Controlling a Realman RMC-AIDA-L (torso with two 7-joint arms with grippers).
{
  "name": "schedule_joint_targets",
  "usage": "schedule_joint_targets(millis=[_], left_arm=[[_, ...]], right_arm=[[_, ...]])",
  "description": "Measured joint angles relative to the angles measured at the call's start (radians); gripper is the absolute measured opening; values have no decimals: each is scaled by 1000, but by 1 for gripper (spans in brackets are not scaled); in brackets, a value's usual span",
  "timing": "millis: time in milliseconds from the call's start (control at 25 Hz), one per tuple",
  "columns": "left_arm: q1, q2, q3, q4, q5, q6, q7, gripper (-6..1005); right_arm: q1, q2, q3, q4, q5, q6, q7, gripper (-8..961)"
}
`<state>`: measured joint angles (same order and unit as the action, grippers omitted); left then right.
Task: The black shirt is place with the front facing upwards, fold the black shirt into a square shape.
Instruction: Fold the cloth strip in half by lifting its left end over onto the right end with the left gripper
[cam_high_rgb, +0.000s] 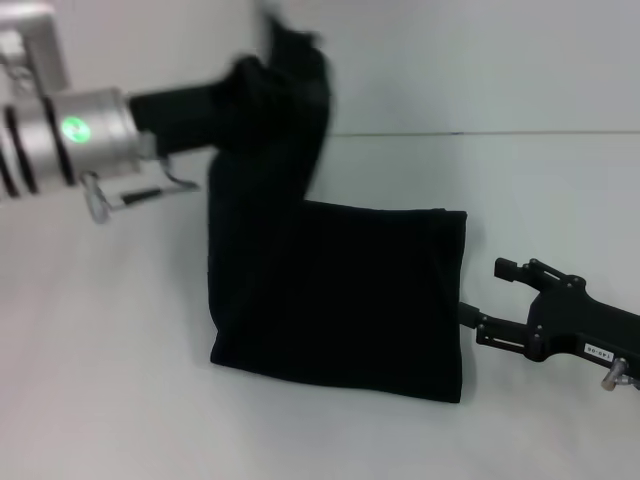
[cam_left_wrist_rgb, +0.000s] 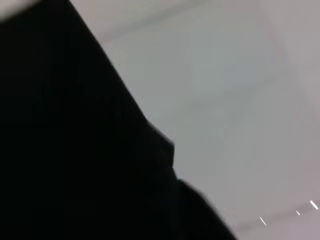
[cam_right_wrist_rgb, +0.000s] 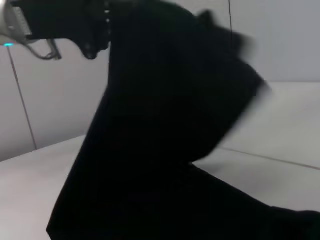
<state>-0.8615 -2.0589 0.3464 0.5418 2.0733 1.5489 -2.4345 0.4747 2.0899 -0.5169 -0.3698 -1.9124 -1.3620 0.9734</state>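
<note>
The black shirt (cam_high_rgb: 340, 300) lies folded on the white table, plain black side up, with no lettering showing. Its far left part is lifted off the table in a tall bunch (cam_high_rgb: 285, 90). My left gripper (cam_high_rgb: 215, 105) is raised at the upper left, shut on that bunch, with its fingertips buried in cloth. In the left wrist view the black shirt (cam_left_wrist_rgb: 65, 140) fills one side of the picture. The black shirt (cam_right_wrist_rgb: 160, 140) hangs from the left gripper in the right wrist view. My right gripper (cam_high_rgb: 482, 295) sits low by the shirt's right edge, open and holding nothing.
The white table (cam_high_rgb: 110, 400) runs around the shirt on all sides. The table top goes on behind, past a seam line.
</note>
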Motion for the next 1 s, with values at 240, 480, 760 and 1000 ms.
schedule_joint_targets(millis=[240, 480, 760, 1000], left_arm=[[108, -90, 44, -132, -12, 69, 75, 14], [159, -92, 41, -205, -15, 65, 137, 14], [144, -78, 41, -197, -23, 65, 150, 13], [133, -68, 38, -197, -24, 64, 152, 14]], right_arm=[[54, 4, 0, 76, 0, 138, -2, 945], [140, 6, -12, 181, -3, 279, -3, 945], [147, 2, -8, 192, -1, 248, -9, 945], [107, 4, -4, 159, 0, 150, -21, 945]])
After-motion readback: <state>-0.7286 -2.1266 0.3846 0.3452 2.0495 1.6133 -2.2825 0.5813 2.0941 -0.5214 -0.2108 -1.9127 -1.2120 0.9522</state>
